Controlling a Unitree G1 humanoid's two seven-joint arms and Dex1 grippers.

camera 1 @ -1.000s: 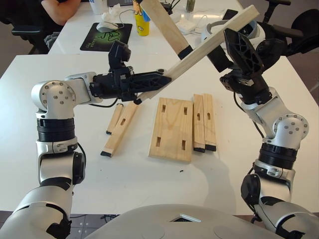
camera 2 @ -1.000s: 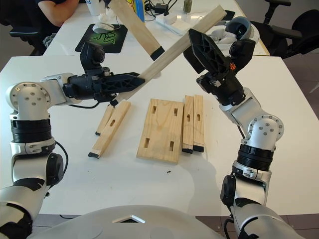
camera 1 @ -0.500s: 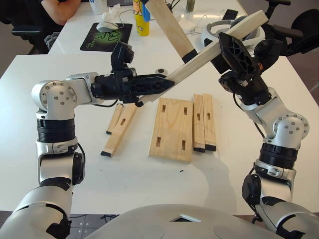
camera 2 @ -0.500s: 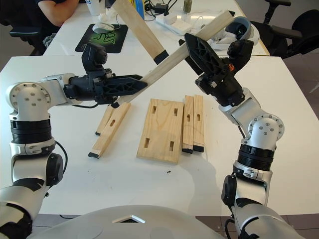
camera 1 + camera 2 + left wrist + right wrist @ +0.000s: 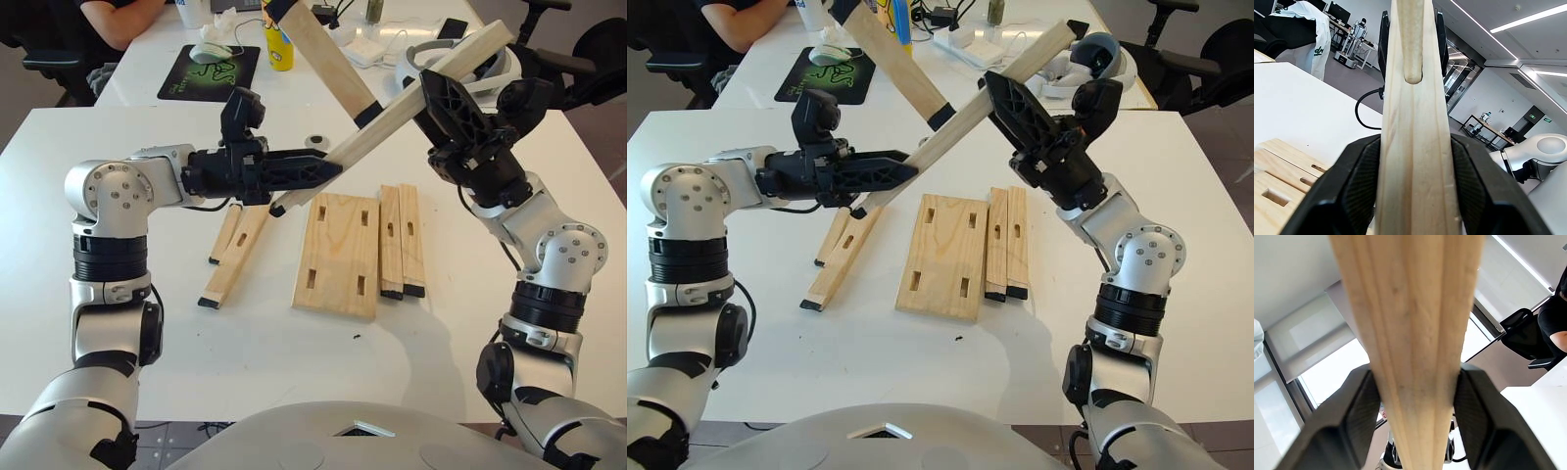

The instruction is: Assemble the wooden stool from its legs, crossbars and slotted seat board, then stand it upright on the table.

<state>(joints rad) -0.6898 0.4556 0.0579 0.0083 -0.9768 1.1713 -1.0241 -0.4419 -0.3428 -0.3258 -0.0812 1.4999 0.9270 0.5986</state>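
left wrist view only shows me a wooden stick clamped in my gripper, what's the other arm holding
Observer: The right gripper is shut on the same stick, which slopes up toward the robot's right.
Operator: does it meet another stick
Observer: In view it meets a steeper stick in the air above the table, one that neither gripper holds. I cannot tell whether they touch.
Operator: what's lying on the table
Observer: The seat board lies flat, with a left pair of sticks on one side and a right pair on the other.
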